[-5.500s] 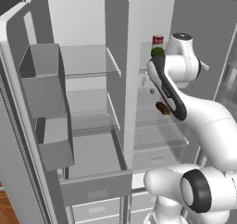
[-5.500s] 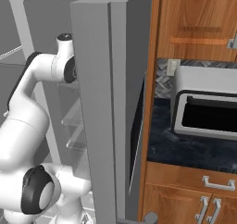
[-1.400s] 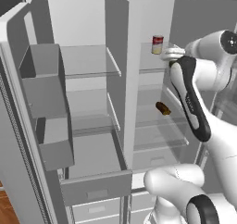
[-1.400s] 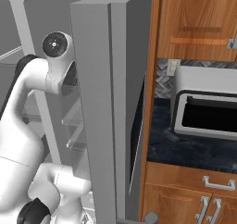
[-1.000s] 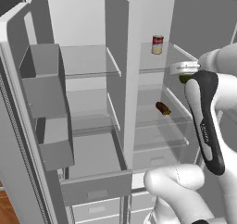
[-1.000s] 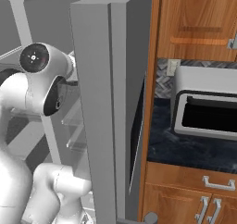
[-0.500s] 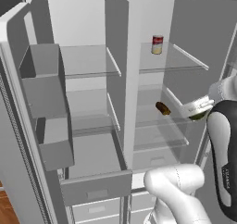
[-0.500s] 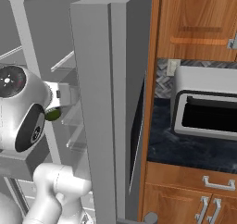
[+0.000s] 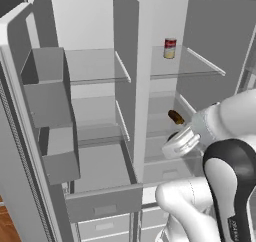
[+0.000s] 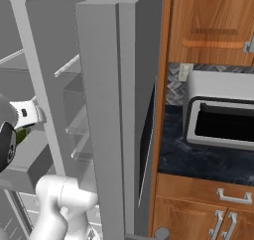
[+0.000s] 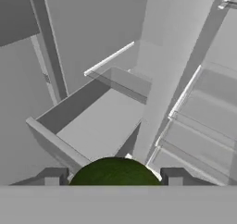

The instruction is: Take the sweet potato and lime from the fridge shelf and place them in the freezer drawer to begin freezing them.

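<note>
- The gripper has the lime clamped between its two fingertips, jaws about half open around the ball; the hand view shows it from behind.
- The lime is off the fridge shelf and, by the hand view, carried above and near the drawer, not yet in it.
- The drawer stands pulled out below the left shelves in the left base view; the part of its floor that shows is bare.
- The sweet potato lies on the middle right shelf, up and right of the drawer, untouched.
- A can stands on the top right shelf, well above the drawer.
- Judged so: the lime's pick is done, its drop is next, and the whole sweet potato trip is left, so under half done.
</note>
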Motion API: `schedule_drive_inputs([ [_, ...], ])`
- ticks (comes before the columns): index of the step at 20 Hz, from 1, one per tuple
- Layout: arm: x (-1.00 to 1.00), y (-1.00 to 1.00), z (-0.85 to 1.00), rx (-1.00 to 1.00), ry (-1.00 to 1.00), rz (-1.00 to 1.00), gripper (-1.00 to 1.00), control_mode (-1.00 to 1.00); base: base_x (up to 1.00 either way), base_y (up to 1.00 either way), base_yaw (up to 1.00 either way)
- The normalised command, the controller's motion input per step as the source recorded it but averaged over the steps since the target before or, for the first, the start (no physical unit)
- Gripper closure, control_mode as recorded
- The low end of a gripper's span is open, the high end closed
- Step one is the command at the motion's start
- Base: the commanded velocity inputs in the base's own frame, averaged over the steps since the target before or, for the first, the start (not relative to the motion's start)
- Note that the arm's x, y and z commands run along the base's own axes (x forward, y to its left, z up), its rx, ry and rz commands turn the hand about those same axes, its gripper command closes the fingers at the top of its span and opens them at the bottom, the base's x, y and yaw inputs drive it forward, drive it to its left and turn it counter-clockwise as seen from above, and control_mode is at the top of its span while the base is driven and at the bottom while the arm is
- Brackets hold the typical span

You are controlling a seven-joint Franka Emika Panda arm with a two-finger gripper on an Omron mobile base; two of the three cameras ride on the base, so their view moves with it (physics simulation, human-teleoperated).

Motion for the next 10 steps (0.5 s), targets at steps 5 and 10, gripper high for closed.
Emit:
schedule_drive_inputs([
  [5,0.2,1.0,-0.05,-0.16,0.26,0.1,1.0,-1.0,0.0,0.0,0.0],
  [10,0.11,0.65,-0.15,-0.11,0.2,0.04,1.0,-1.0,0.0,0.0,0.0],
])
